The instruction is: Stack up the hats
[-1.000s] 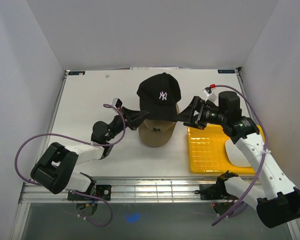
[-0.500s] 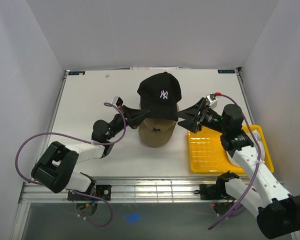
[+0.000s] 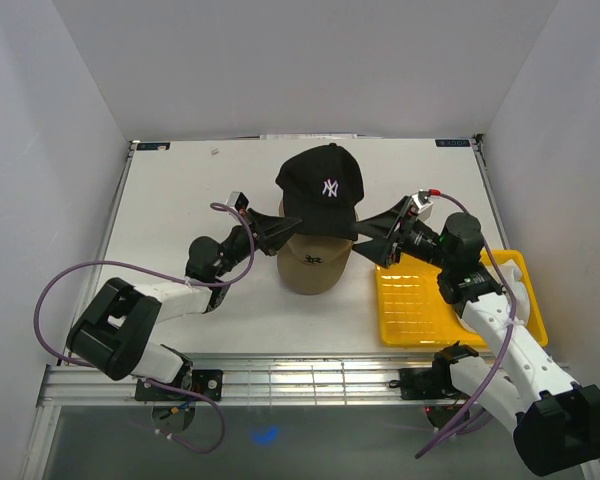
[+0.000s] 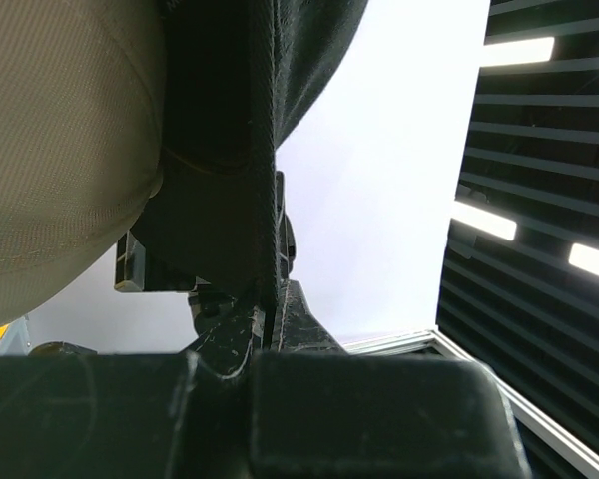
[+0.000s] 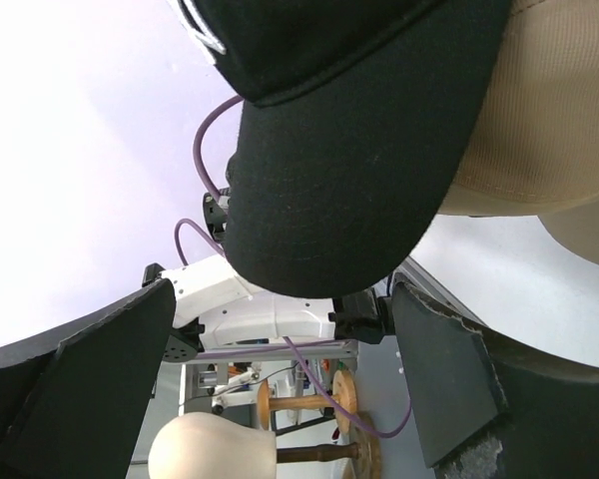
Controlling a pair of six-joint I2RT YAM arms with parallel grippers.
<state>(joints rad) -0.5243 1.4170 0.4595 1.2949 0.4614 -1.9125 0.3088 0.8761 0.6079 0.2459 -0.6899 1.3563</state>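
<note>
The black cap (image 3: 320, 188) with a white logo sits on top of the tan cap (image 3: 314, 264) at the table's middle. My left gripper (image 3: 274, 232) is shut on the black cap's left rim. In the left wrist view the black fabric (image 4: 230, 120) runs down between the shut fingers, with the tan cap (image 4: 60, 150) to its left. My right gripper (image 3: 373, 241) is open beside the black cap's right side. In the right wrist view (image 5: 280, 299) the black brim (image 5: 349, 170) hangs just ahead of the spread fingers (image 5: 90, 389), with the tan cap (image 5: 554, 120) behind. No pink cap shows.
A yellow tray (image 3: 420, 305) lies at the right, partly under my right arm. White walls close the table at the back and both sides. A metal rail (image 3: 300, 375) runs along the near edge.
My right forearm has swung down and left over the tray, covering part of the pale thing in it. The right gripper stays by the black brim. The left arm and both caps have barely moved.
</note>
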